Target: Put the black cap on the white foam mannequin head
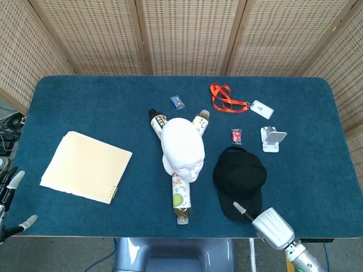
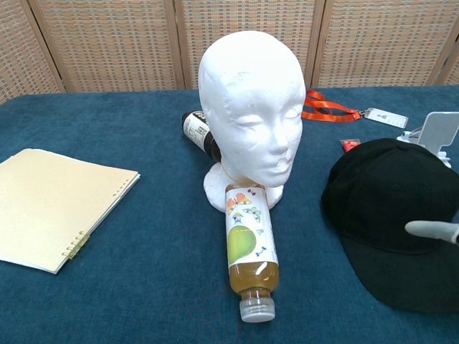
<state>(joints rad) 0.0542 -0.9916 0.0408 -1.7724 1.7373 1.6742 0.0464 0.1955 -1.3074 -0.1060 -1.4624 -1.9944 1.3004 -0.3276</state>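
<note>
Cap [image 1: 240, 182] flat on the table [image 1: 85, 107], right of the foam head [image 1: 182, 147].

Head view only: left hand [image 1: 10, 198] at the table's left edge, fingertips apart, holding nothing. Right hand [image 1: 266, 222] sits at the cap's brim; chest view shows just one fingertip [image 2: 432, 230] over the cap, grip unclear.

The right hand [image 1: 271, 225] is showing mostly its back in the head view, so its finger spread cannot be told, and in the chest view only one fingertip [image 2: 432, 229] is entering at the right edge. The left hand [image 1: 10, 201] is being cut off by the left edge. The head [image 1: 182, 148] is hiding most of the two bottles [image 1: 157, 123] behind it, and the cap [image 2: 398, 215] is running past the chest view's edge.
</note>
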